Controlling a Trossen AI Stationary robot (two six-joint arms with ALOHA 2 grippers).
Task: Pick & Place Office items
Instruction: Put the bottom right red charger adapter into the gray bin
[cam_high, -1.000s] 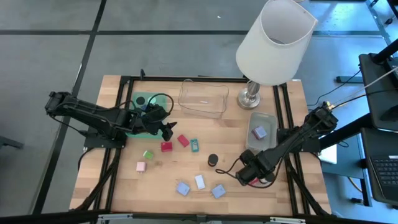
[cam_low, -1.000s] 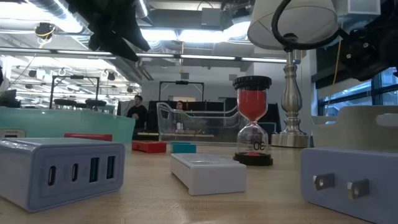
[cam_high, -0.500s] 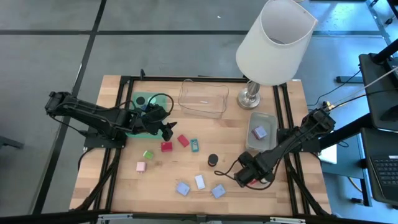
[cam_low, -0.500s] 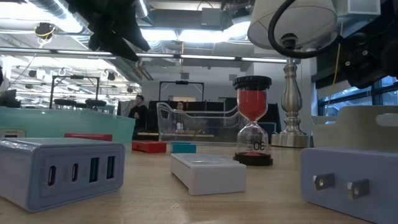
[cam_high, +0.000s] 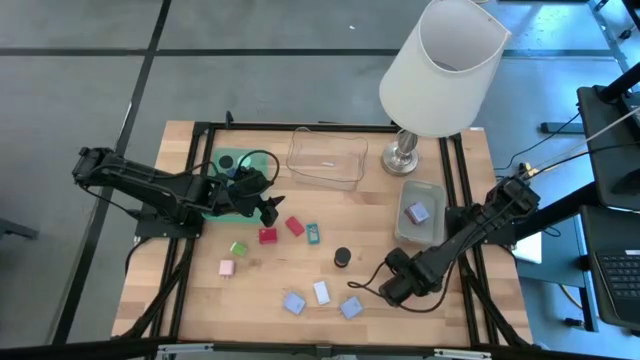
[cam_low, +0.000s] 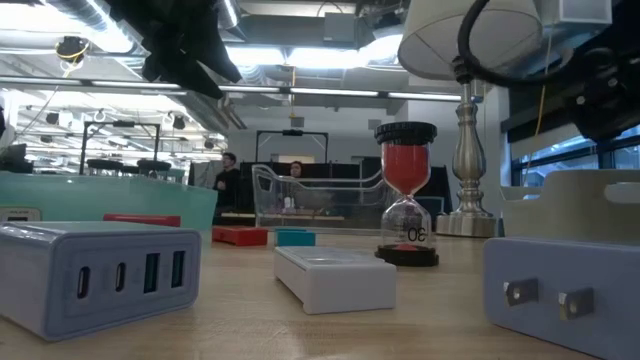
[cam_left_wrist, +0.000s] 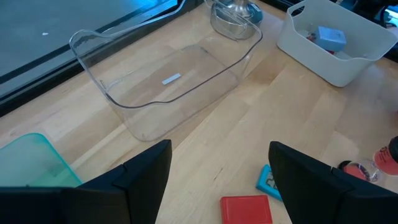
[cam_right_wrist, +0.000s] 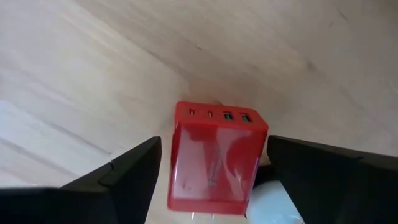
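Down at the counter's (cam_high: 190, 300) five o'clock corner, the right hand (cam_right_wrist: 211, 180) is starting to close around a red charger block (cam_right_wrist: 214, 158). Looks light, rigid, slick plastic; pinching its flat sides seems right. Left hand (cam_left_wrist: 217, 180) hangs released around ten o'clock.

My high camera looks straight down on the whole table (cam_high: 200, 300). My low one sits at tabletop level, close behind the chargers, facing the room. The left wrist camera faces the clear tray (cam_left_wrist: 161, 87), also visible from overhead; the right wrist camera hangs close over a red charger (cam_right_wrist: 217, 158)
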